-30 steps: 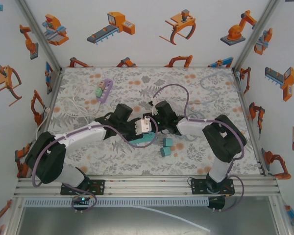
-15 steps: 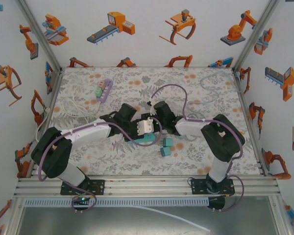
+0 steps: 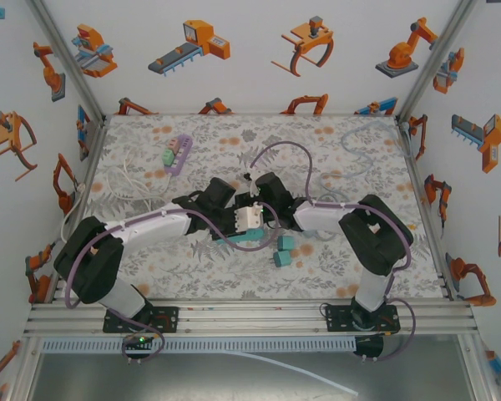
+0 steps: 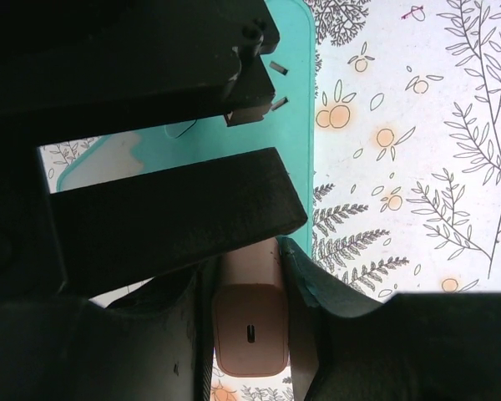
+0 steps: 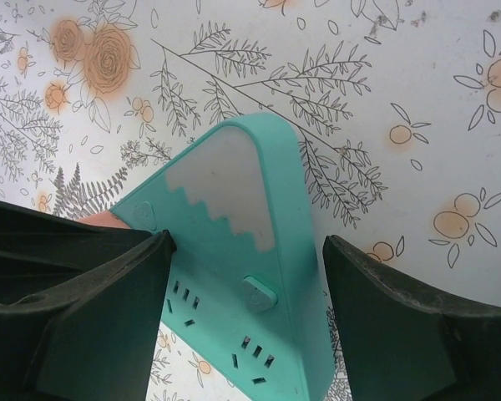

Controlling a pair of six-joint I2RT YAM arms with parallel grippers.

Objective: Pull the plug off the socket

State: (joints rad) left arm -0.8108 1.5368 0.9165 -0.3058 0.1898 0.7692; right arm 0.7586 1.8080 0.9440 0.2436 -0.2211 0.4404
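No legible text, labels, numbers or signs anywhere.

Socket: smooth matt teal plastic with a frosted white panel. Plug: smooth pale pink plastic, satin sheen. Left gripper fingers: matt black plastic, edges slightly rough. Table cover: matt printed sheet, cloth or paper not discernible; frame rail at the near edge: bare brushed metal.

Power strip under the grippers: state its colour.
The power strip is teal with a white stair-edged patch at one end; clearest in the right wrist view.
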